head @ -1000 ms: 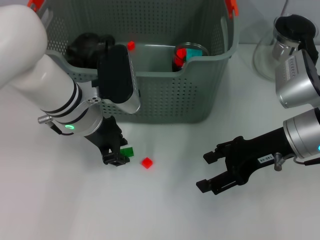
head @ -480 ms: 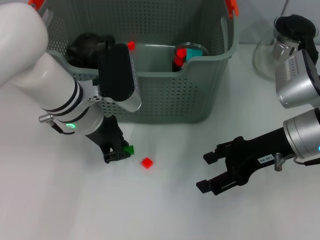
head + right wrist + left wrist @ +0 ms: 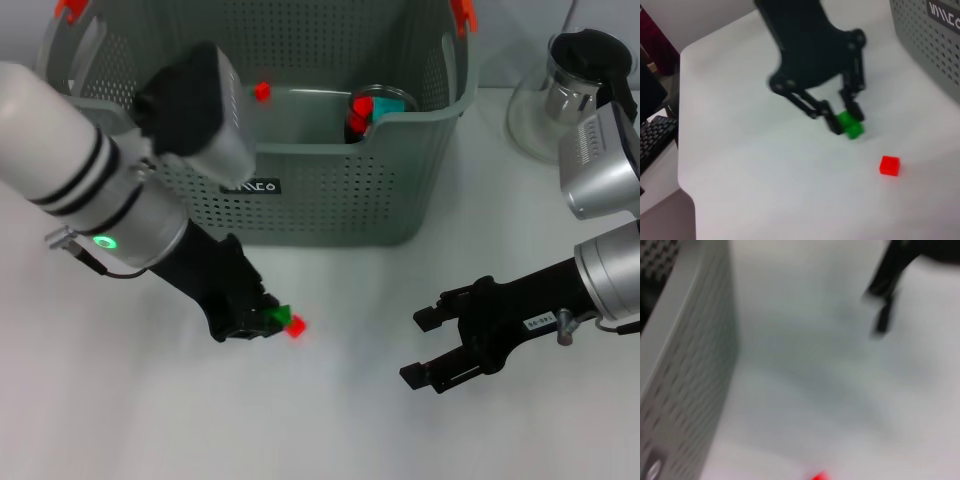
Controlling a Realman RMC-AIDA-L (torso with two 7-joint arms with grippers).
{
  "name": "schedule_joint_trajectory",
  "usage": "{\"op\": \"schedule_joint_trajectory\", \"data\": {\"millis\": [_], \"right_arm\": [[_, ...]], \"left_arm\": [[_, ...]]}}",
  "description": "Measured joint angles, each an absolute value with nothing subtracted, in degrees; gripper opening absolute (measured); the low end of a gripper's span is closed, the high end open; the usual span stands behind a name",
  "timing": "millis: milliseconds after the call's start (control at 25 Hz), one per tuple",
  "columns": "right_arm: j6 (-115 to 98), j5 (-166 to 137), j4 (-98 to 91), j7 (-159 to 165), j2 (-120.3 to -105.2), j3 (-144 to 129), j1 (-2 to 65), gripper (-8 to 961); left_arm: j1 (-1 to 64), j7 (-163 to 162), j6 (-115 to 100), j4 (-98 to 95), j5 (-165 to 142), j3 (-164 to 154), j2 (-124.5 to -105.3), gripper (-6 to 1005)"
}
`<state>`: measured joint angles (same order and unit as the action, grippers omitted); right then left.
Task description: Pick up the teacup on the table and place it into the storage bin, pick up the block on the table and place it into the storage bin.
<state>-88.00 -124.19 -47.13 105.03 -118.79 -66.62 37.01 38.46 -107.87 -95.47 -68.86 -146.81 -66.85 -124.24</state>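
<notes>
The left end effector [image 3: 262, 322] is in front of the storage bin [image 3: 330, 205], low over the white table [image 3: 330, 430]. Its two black fingers [image 3: 832, 122] are clenched on a small green block [image 3: 849, 125]; in the right wrist view the block sits between the fingertips, and I cannot tell whether it rests on the table or is lifted a little. A small red block [image 3: 296, 326] lies on the table just beside the green block, apart from the fingers. In the left wrist view only a bit of this red block [image 3: 819, 476] shows at the edge, with the perforated wall of the bin [image 3: 685, 370] next to it.

The right end effector [image 3: 432, 350] hangs over the table well apart from the blocks, on the robot's right side, and its fingers are spread and hold nothing.

The storage bin stands at the back of the table. Inside it there is a dark object [image 3: 150, 100], a small red cube [image 3: 262, 91] and a round container [image 3: 378, 104] with red and teal pieces. A glass jug [image 3: 560, 90] stands on the table to the right of the bin.
</notes>
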Motion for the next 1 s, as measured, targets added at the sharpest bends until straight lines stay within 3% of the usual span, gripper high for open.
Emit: {"op": "schedule_joint_trajectory", "data": {"millis": [200, 400, 560, 840, 1000], "right_arm": [[-88.22, -124.19, -47.22, 105.01, -118.54, -66.62, 37.0, 908], [-88.29, -124.19, -47.36, 104.99, -118.52, -66.64, 37.0, 907], [-88.35, -124.18, -47.26, 105.0, -118.5, -66.64, 37.0, 901], [-88.34, -124.19, -46.9, 104.58, -118.48, -66.62, 37.0, 886], [-88.33, -124.19, -47.06, 104.6, -118.47, -66.61, 37.0, 877]], "left_arm": [[37.98, -107.53, -106.15, -75.71, -135.22, -58.4, -123.96, 184], [41.48, -108.58, -106.73, -78.71, -125.64, -49.42, -123.48, 185], [45.3, -112.48, -96.26, -76.2, -125.12, -48.32, -122.52, 184], [53.79, -117.99, -73.04, -59.11, -126.23, -50.97, -118.24, 185], [56.1, -118.15, -62.59, -52.01, -126.29, -54.63, -117.6, 184]]}}
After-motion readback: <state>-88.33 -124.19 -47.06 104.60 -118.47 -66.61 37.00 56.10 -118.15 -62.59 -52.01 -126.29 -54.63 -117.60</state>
